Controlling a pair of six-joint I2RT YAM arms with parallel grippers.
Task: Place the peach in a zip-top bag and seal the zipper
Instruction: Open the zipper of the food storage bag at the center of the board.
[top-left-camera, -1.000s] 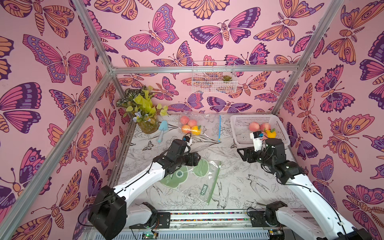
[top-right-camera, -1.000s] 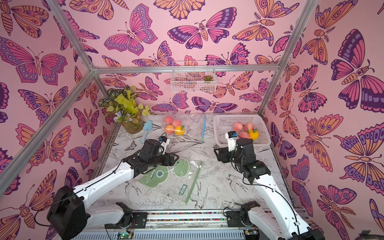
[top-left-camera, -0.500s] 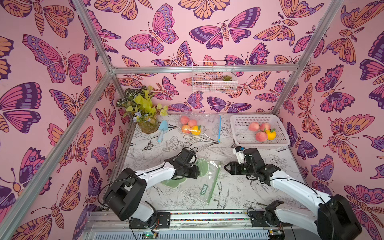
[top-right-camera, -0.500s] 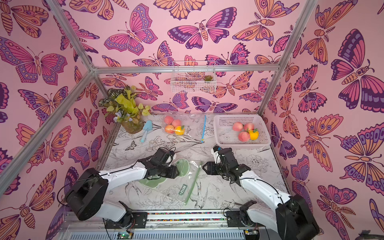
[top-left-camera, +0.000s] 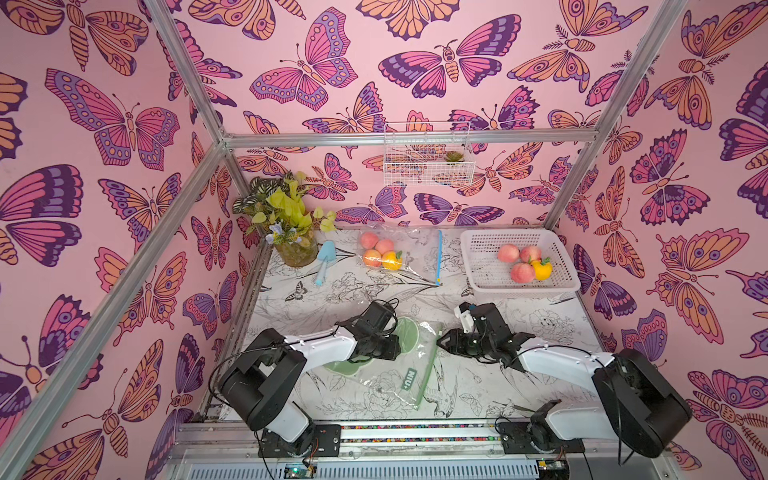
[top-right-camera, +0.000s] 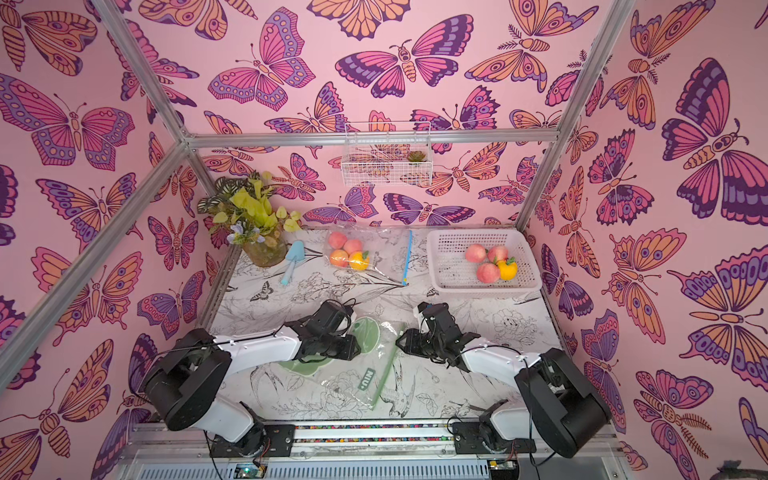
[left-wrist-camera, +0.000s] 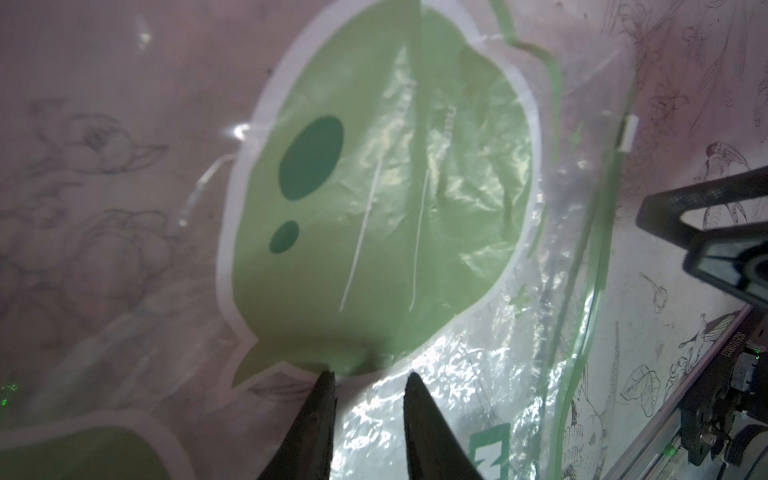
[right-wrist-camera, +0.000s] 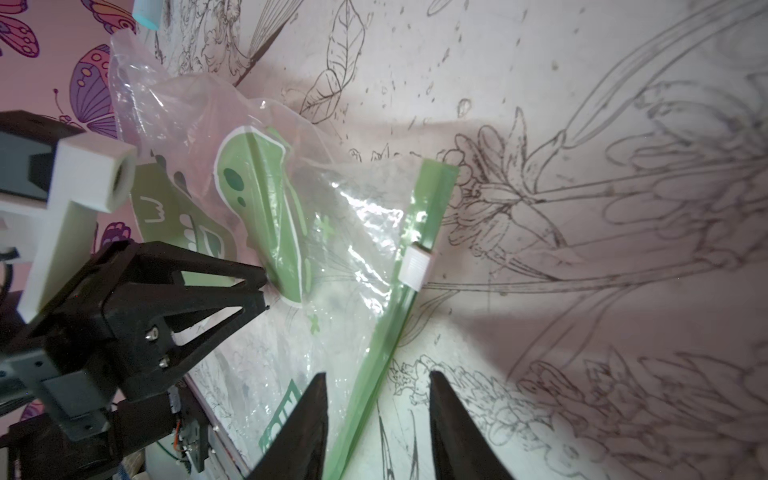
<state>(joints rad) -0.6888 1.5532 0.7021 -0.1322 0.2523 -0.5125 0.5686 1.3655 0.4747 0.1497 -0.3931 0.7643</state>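
A clear zip-top bag (top-left-camera: 390, 376) with green prints lies flat in the middle of the table, its green zipper strip (right-wrist-camera: 399, 332) on the right side and a white slider (right-wrist-camera: 415, 268) on it. My left gripper (left-wrist-camera: 370, 376) is low on the bag's film, open by a narrow gap, with the film puckered at its tips. My right gripper (right-wrist-camera: 376, 376) is open with one finger on each side of the zipper strip, a little short of the slider. Three peaches (top-left-camera: 522, 273) lie in the white basket (top-left-camera: 519, 287) at the back right.
A yellow fruit (top-left-camera: 541, 268) lies next to the peaches. A second clear bag (top-left-camera: 415, 253) holding fruit lies at the back, beside a blue trowel (top-left-camera: 323, 257) and a potted plant (top-left-camera: 291, 224). A wire basket (top-left-camera: 428, 158) hangs on the back wall.
Both arms came down and inward onto the bag. The right gripper left the basket area for the zipper edge. Both grippers' jaws have narrowed.
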